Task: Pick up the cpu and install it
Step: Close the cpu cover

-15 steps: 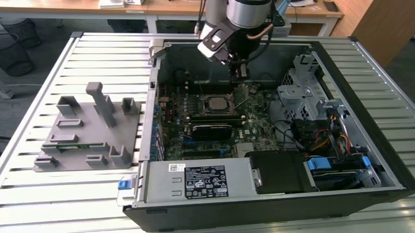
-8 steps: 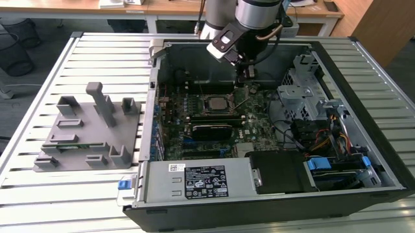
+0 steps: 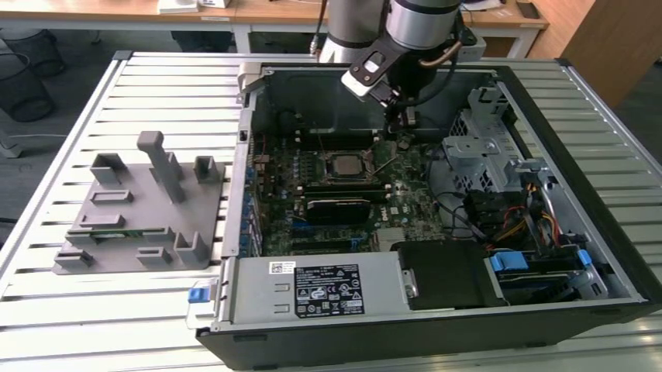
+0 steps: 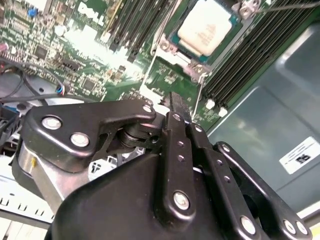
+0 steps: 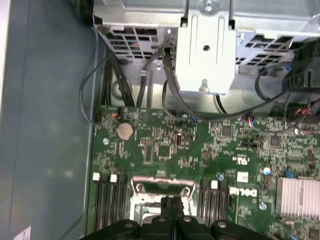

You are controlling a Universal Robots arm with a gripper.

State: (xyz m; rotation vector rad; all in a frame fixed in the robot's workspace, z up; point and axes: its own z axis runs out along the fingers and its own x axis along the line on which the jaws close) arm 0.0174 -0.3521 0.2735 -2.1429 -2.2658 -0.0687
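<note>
The gripper [image 3: 401,124] hangs inside the open computer case [image 3: 414,341], low over the motherboard [image 3: 414,194]. Its two fingers [image 5: 169,207] are pressed flat together with nothing between them, and they touch no part of the board. The cpu [image 4: 205,27] lies in its socket [image 3: 345,165] near the middle of the board, pale metal top upward. A metal frame [image 5: 162,182] stands around it, with memory slots [image 4: 250,60] on either side. The fingertips sit just beside the socket, towards the case's far wall. On the exterior view's right of the gripper, a grey metal drive cage [image 3: 481,143] rises close by. Dark cables [image 5: 175,95] trail from it down onto the board near a coin cell [image 5: 125,131]. A power supply [image 3: 310,291] fills the case's near edge. The case takes up the slatted table [image 3: 155,85] towards the exterior view's right edge. A grey fixture with upright posts [image 3: 145,217] stands apart near the table's opposite edge.
</note>
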